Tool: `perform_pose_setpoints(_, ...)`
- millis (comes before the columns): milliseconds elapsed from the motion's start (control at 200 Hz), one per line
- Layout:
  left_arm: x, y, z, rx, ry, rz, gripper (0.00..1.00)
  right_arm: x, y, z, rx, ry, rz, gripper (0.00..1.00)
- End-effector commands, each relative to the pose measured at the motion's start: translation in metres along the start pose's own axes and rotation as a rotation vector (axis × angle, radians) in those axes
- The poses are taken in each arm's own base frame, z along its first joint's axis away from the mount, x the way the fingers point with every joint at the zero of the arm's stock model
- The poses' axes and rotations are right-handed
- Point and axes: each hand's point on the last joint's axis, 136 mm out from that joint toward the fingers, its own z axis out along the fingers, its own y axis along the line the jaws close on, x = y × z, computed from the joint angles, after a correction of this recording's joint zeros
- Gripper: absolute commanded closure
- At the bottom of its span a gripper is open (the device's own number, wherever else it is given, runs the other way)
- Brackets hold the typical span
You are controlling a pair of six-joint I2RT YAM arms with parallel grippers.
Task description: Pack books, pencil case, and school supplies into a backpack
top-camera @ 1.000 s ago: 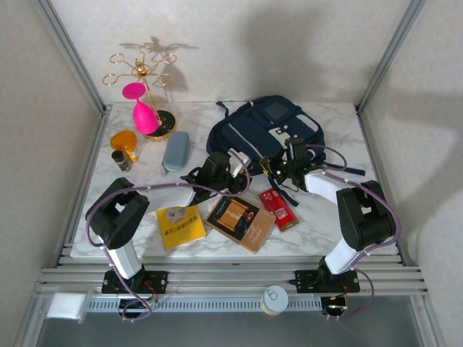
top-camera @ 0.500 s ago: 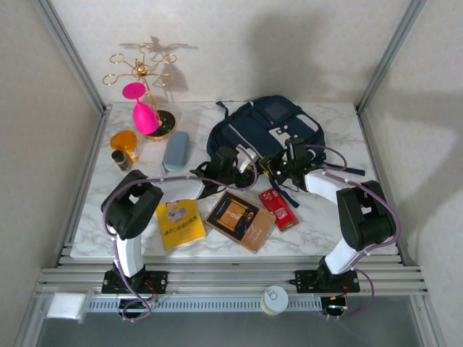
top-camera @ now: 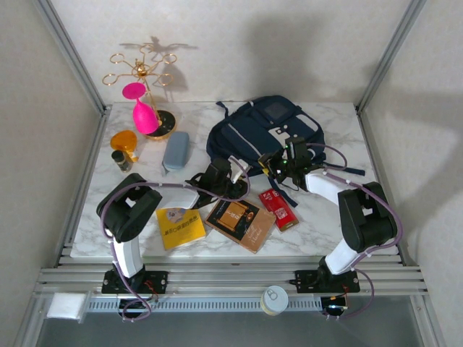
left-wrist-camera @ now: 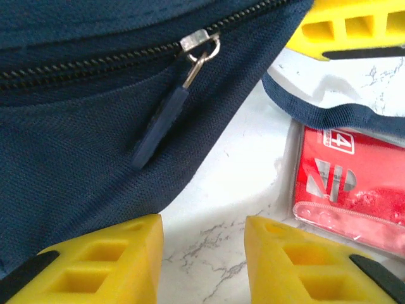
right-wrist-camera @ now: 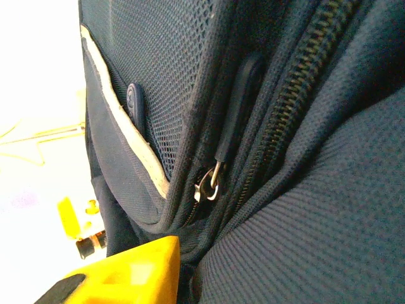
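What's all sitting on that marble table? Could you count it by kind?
Books: 2, yellow book and brown-black book
Pencil case: 1
Red pack: 1
Backpack: 1
Pink glass: 1
Gold stand: 1
Orange object: 1
Dark bottle: 1
Total: 9

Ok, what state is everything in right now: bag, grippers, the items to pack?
backpack, lying on the table, zip closed where the wrist views show it
left gripper, open, empty, facing the zip pull
right gripper, at the backpack, jaws unclear
yellow book, on the table, unpacked
brown-black book, on the table, unpacked
pencil case, on the table, unpacked
red pack, on the table, unpacked
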Motion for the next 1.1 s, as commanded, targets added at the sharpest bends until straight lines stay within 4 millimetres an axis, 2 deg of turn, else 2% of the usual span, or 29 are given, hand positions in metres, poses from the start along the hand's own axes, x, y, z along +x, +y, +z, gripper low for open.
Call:
perform_pose_setpoints(0, -0.037, -0.001, -0.002, -0.019, -0.088, 0.001, 0.63, -0.004, 0.047, -0.014, -0.130, -0.022, -0.086, 0.73)
perform_pose_setpoints(105, -0.047, -0.005, -0.006, -0.003, -0.113, 0.016, 0.63, -0.003, 0.043, -0.014, -0.120, -0.022, -0.088, 0.73)
perform_pose_setpoints(290, -0.045, -0.005, -0.022, -0.009, -0.131, 0.051, 0.63, -0.002, 0.039, -0.011, -0.112, -0.012, -0.093, 0.72)
perform_pose_setpoints(491, -0.050, -0.002, -0.037, -0.030, -0.176, 0.099, 0.61, 0.001, 0.055, -0.013, -0.177, -0.002, -0.166, 0.72)
perform_pose_setpoints(576, -0.050, -0.001, -0.034, -0.034, -0.175, 0.119, 0.60, 0.002, 0.060, -0.015, -0.199, 0.001, -0.192, 0.71)
perform_pose_setpoints(751, -0.051, 0.003, -0.013, -0.044, -0.144, 0.117, 0.61, 0.004, 0.057, -0.010, -0.206, 0.019, -0.190, 0.71)
perform_pose_setpoints(846, -0.054, 0.010, -0.006, -0.056, -0.147, 0.103, 0.63, 0.005, 0.056, -0.008, -0.207, 0.029, -0.188, 0.72)
perform_pose_setpoints(951, -0.068, 0.014, -0.004, -0.055, -0.184, 0.090, 0.66, 0.007, 0.056, -0.007, -0.211, 0.034, -0.196, 0.73)
perform_pose_setpoints(1096, -0.079, 0.015, -0.001, -0.039, -0.198, 0.094, 0.80, 0.007, 0.047, -0.006, -0.183, 0.036, -0.194, 0.74)
